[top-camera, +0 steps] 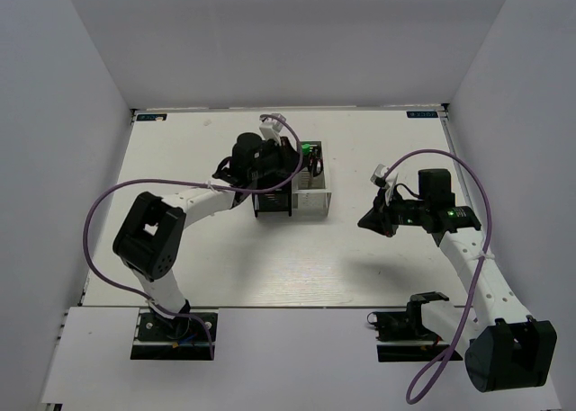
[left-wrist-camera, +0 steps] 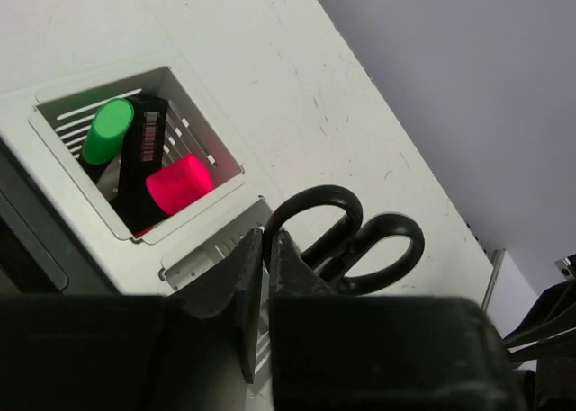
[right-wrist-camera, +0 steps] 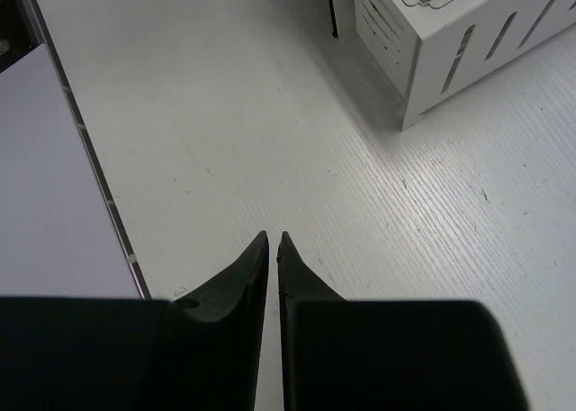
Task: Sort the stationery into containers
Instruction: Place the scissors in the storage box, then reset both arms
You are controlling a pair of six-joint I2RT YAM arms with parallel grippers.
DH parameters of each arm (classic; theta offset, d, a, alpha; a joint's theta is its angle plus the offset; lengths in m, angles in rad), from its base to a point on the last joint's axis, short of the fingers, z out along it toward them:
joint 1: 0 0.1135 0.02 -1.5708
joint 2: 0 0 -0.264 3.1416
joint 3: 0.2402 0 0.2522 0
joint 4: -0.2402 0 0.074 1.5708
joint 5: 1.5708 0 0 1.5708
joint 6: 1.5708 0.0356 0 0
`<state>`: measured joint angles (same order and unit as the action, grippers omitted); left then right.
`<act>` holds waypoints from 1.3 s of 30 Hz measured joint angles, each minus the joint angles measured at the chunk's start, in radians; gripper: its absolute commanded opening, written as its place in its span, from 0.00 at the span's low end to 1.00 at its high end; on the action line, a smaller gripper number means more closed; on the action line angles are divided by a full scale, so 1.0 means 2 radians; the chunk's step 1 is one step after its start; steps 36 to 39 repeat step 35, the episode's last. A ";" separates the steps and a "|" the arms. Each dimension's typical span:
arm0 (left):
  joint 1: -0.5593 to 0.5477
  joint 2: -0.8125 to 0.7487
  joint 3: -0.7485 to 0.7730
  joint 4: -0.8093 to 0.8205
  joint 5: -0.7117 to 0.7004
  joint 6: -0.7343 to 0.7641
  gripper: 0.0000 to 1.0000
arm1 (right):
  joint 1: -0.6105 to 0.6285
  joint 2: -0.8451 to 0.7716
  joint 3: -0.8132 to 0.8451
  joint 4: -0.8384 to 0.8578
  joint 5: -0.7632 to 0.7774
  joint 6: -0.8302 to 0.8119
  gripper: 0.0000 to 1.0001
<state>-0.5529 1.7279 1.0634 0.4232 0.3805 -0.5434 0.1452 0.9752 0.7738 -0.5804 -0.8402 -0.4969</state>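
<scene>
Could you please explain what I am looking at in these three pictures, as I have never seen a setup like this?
These are two robot arms bolted to the near edge of a white table. The wide picture comes from a fixed camera overhead. In it the left arm reaches over a cluster of small slatted boxes, and the right arm hangs over bare table. The other two pictures come from a camera on each wrist, looking past that arm's own tool. The left wrist view shows a white box holding highlighters with a green cap and a pink cap. Beside it, black scissors stand handles-up in a neighbouring box. The left tool is nearly closed right at a scissors handle; I cannot tell whether it grips it. The right tool is shut and holds nothing.
</scene>
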 measured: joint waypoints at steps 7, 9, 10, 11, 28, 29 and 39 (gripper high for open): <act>-0.011 0.003 0.013 -0.043 -0.005 0.031 0.58 | -0.002 0.000 0.000 -0.001 0.000 -0.002 0.17; -0.013 0.003 0.016 -0.054 -0.008 0.036 0.59 | -0.002 0.000 0.000 -0.002 0.000 -0.004 0.19; -0.014 0.003 0.018 -0.059 -0.010 0.038 0.59 | -0.003 0.000 0.000 -0.002 -0.001 -0.004 0.20; -0.014 0.003 0.021 -0.064 -0.011 0.040 0.59 | -0.003 0.000 0.000 -0.002 -0.001 -0.004 0.20; -0.111 -0.120 0.184 -0.456 -0.154 0.138 1.00 | -0.006 -0.007 -0.002 0.072 0.211 0.154 0.90; -0.123 -0.154 0.164 -0.478 -0.178 0.140 1.00 | -0.006 -0.007 -0.002 0.083 0.255 0.178 0.90; -0.086 -0.402 -0.034 -0.594 -0.266 0.135 1.00 | -0.007 -0.006 0.001 0.110 0.385 0.246 0.90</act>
